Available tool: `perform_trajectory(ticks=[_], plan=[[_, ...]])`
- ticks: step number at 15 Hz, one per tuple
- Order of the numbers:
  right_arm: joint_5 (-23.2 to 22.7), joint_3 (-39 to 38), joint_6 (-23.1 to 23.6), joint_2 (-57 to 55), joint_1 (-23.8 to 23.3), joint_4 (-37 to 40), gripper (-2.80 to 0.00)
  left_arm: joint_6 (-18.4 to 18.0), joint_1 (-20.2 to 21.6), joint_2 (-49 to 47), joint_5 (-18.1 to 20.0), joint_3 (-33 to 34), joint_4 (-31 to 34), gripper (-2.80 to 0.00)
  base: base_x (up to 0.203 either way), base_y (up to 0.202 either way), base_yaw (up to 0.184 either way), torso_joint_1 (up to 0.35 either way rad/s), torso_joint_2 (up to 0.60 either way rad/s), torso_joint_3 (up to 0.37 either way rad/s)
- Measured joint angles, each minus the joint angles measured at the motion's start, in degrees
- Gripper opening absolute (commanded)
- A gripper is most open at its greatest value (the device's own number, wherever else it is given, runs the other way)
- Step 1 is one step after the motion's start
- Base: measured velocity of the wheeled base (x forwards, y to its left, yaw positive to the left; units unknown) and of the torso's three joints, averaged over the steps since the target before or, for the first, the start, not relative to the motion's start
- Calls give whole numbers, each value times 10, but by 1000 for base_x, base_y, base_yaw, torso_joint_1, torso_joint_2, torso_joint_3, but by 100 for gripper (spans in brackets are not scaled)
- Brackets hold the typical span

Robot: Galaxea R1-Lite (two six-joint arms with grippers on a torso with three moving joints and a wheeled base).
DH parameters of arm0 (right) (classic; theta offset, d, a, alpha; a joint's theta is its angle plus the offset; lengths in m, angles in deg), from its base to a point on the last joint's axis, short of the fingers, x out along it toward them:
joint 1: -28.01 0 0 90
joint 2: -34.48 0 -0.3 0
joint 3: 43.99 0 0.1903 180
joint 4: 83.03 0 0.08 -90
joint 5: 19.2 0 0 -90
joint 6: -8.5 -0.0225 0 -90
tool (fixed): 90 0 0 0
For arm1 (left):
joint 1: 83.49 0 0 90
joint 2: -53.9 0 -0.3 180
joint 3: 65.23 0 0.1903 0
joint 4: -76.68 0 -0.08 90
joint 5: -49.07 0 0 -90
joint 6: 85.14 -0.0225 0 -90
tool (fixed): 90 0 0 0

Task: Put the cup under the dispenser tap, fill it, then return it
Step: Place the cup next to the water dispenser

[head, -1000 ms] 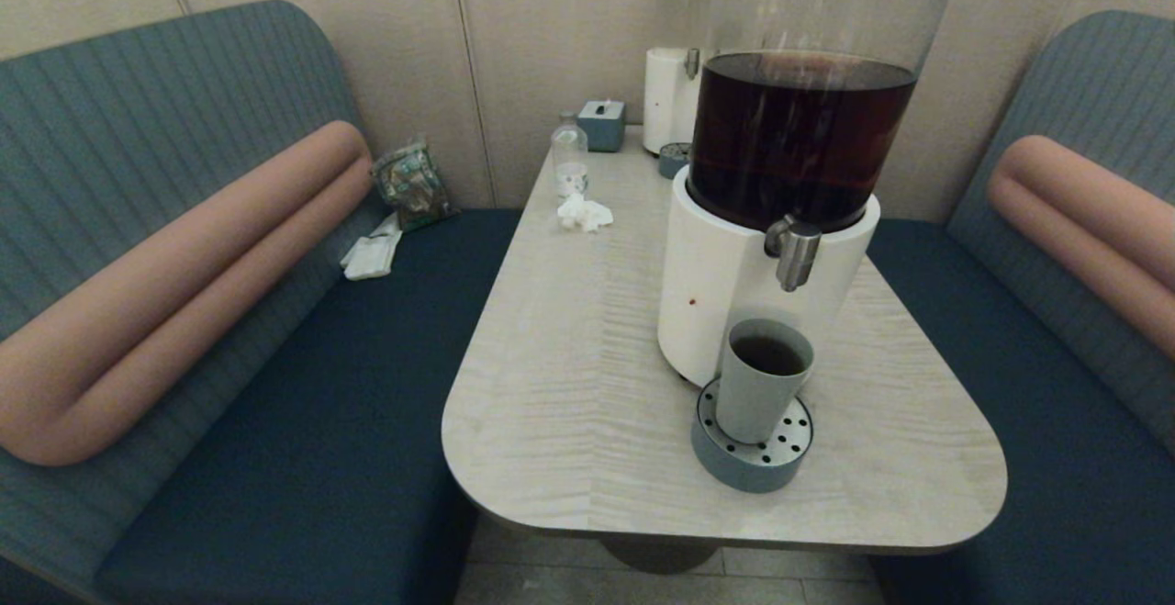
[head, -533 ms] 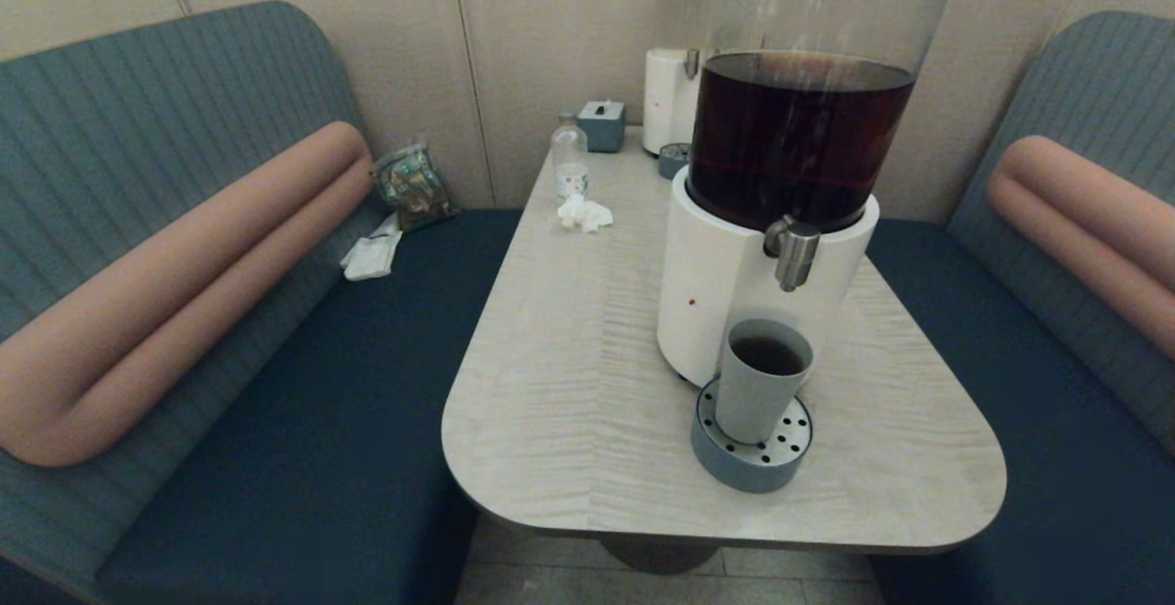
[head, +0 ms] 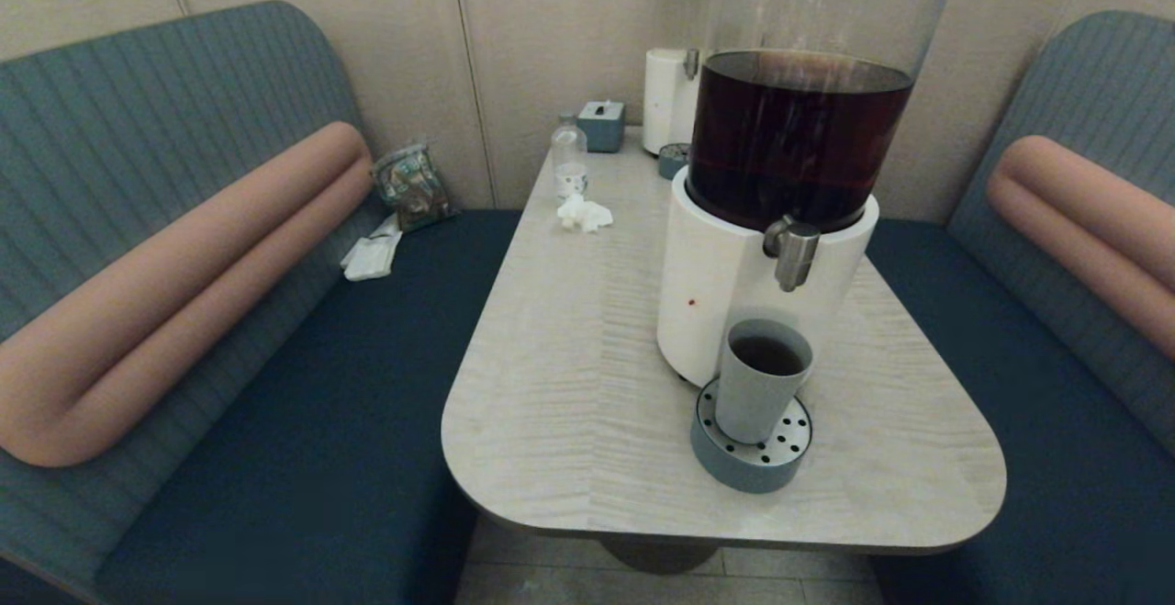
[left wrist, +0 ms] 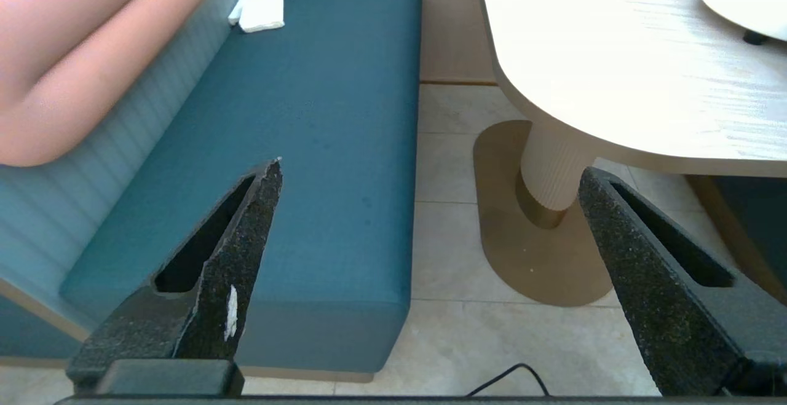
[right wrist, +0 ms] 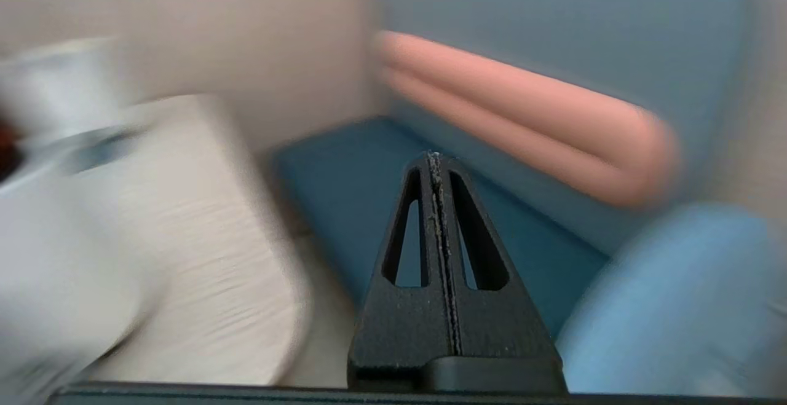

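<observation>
The left gripper [left wrist: 430, 177] hangs low beside the table [left wrist: 615, 55], fingers spread wide — empty; the right gripper [right wrist: 435, 159] is pressed closed off the table's right side. Near the front edge, the matte grey-blue cup [head: 760, 383], holding dark liquid, stands upright on the round perforated drip tray [head: 725, 460] — directly below the brushed-metal dispenser tap [head: 792, 254].

Table [head: 569, 385] with dispenser [head: 734, 293], drip tray [head: 734, 467]

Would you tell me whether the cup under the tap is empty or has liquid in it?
It has liquid in it. The head view shows a dark surface inside the cup, which stands upright on the drip tray beneath the dispenser tap.
</observation>
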State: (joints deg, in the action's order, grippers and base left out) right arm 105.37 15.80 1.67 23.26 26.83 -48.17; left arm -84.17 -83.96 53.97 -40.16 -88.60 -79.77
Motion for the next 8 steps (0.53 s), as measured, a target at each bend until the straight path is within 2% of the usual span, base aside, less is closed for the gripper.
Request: perform_trajectory(ticks=[2,6,7,8], plan=[[-91,-66,34,31,6,-64,-280,-1,0,0,0,0,0,0,0,0,0,0,0,0],[-207,-255,170,71,10,-264,-280,-7,0,0,1,0,1,0,0,0,0,0,0,0],[-235,-300,195,78,11,-308,-280,-9,0,0,1,-1,1,0,0,0,0,0,0,0],[-266,-332,198,88,11,-324,-280,-12,0,0,2,-1,1,0,0,0,0,0,0,0]])
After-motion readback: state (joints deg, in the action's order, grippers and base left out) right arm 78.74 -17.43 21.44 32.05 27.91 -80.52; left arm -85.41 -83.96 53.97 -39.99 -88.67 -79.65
